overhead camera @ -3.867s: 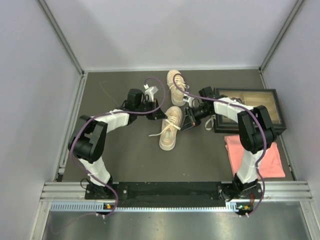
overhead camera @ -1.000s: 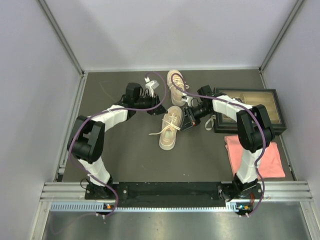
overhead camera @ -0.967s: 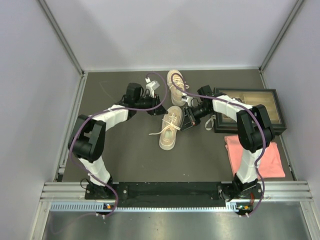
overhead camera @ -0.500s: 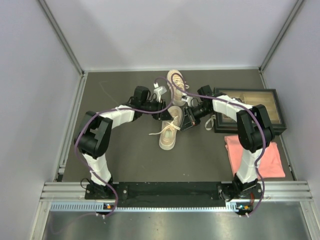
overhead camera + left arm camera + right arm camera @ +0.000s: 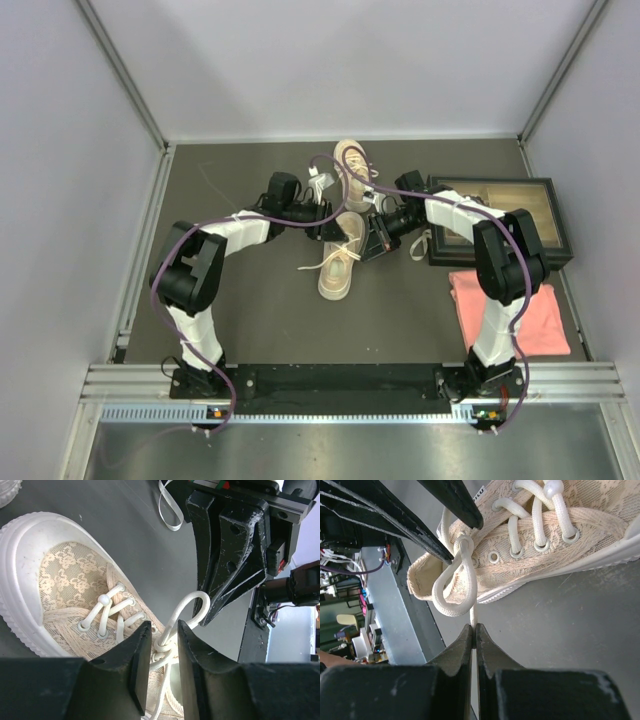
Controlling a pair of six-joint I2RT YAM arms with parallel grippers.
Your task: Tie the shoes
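**Item: shoes, pair.** Two small beige lace-patterned low-top sneakers with pale rubber soles. The near shoe (image 5: 338, 268) lies mid-table with its toe towards the back wall. The far shoe (image 5: 351, 165) lies just beyond it towards the back wall.

**Fitting: long white lace of the near shoe** (image 5: 111, 611). One loop (image 5: 451, 587) stands up from a crossing over the tongue. No finished bow shows. A loose end trails out to the left of the shoe.

**Right gripper** (image 5: 473, 628). Fingers are pressed together on the strand below that loop, drawing it away from the shoe.

**Left gripper** (image 5: 163, 629). Fingers stand partly apart and straddle the lace crossing at the loop's base, with no clamp visible.

**Change noted.** A second ago the left gripper was already close to the near shoe's laces. It has since shifted slightly further in over the near shoe's tongue. Judged: the knot on this shoe is in hand, and the far shoe is not yet begun.

**Surroundings.**
- One dark grey table (image 5: 250, 300).
- One black-framed shallow tray with a brown floor (image 5: 549, 190), to the right.
- One pink folded cloth (image 5: 515, 312), nearer than the tray.
- Two arms.
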